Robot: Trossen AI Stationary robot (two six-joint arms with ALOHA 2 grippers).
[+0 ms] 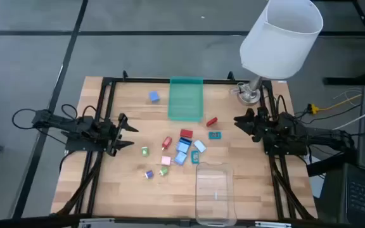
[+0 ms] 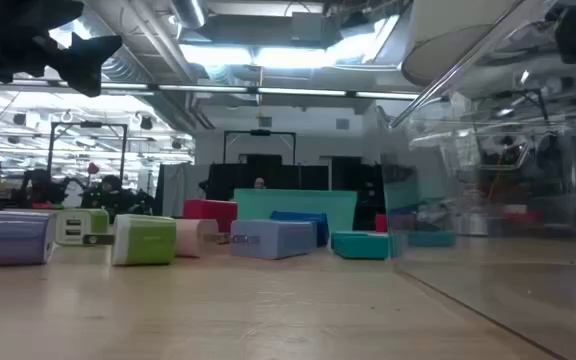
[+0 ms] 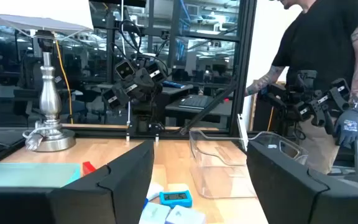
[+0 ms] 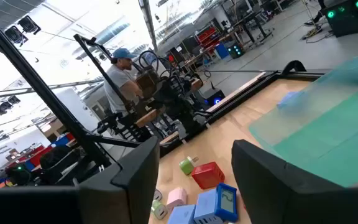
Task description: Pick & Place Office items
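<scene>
No brand, label or writing can be read on anything here.

Nearest the front edge, the clear tray (image 1: 215,190) lies with its long axis running front to back. Just behind and to its left the office items (image 1: 181,151) are scattered in a loose cluster at mid-table. A blue-and-white plug-in charger and a green cube (image 1: 164,171) lie closest to the front, then a pink cube (image 1: 166,161) and another green piece (image 1: 145,151). A red piece (image 1: 167,143) stands with its long axis roughly front to back. Beside it a group of blue blocks (image 1: 183,152) touches or nearly touches a flat red rectangle (image 1: 186,133). A flat teal rectangle (image 1: 215,135) lies to their right, and a small red piece (image 1: 211,121) sits tilted diagonally beyond it.

The left gripper (image 1: 127,132) hovers above the table's left side, fingers spread and holding nothing. The right gripper (image 1: 239,122) hovers at the right side, fingers likewise apart and empty.

Farther back, the green tray (image 1: 185,99) lies lengthwise front to back, with a lone blue cube (image 1: 154,96) to its left. A lamp (image 1: 281,39) stands at the far right corner. Beyond the table a person (image 3: 331,68) stands.
</scene>
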